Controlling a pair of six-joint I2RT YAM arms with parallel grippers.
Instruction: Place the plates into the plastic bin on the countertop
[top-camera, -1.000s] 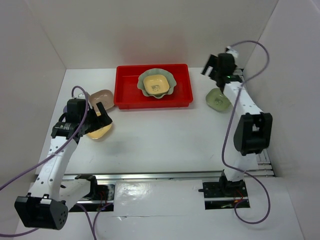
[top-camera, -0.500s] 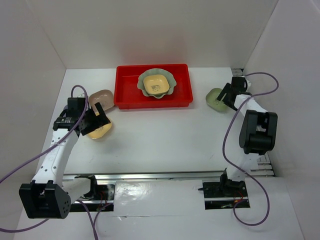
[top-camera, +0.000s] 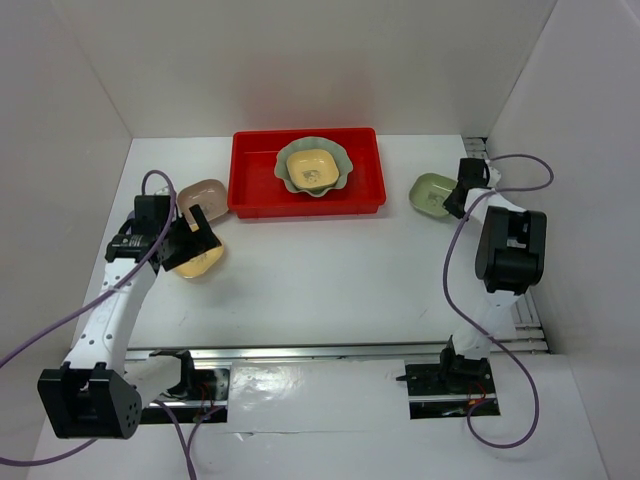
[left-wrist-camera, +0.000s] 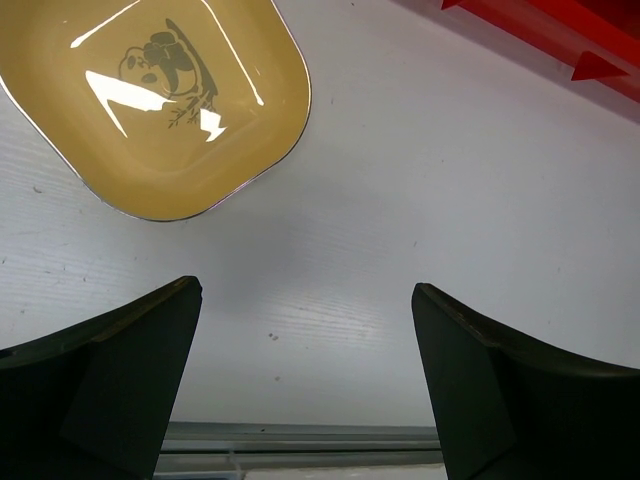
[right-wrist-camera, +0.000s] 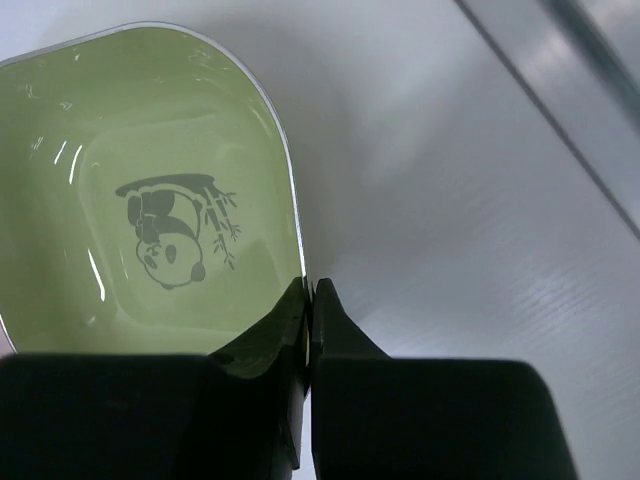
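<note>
The red plastic bin (top-camera: 255, 190) stands at the back of the countertop (top-camera: 330, 270). Inside it lies the large pale-green scalloped plate (top-camera: 343, 165) with a yellow plate (top-camera: 312, 167) on top. At the right, my right gripper (top-camera: 453, 197) (right-wrist-camera: 311, 295) is shut on the rim of a small green plate (top-camera: 430, 193) (right-wrist-camera: 150, 200), one finger inside it and one outside. At the left, my left gripper (top-camera: 190, 233) (left-wrist-camera: 305, 300) is open over bare table, just short of a yellow plate (top-camera: 202, 263) (left-wrist-camera: 150, 100). A tan-pink plate (top-camera: 205, 190) lies behind it.
White walls close in the countertop on the left, back and right. A metal rail (top-camera: 330, 352) runs along the near edge by the arm bases. Cables loop from both arms. The red bin's corner (left-wrist-camera: 560, 40) shows in the left wrist view.
My right arm swung down from above the table's back right to the green plate, and its jaws closed on the plate's rim. My left gripper dropped a little toward the yellow plate and stayed open.
</note>
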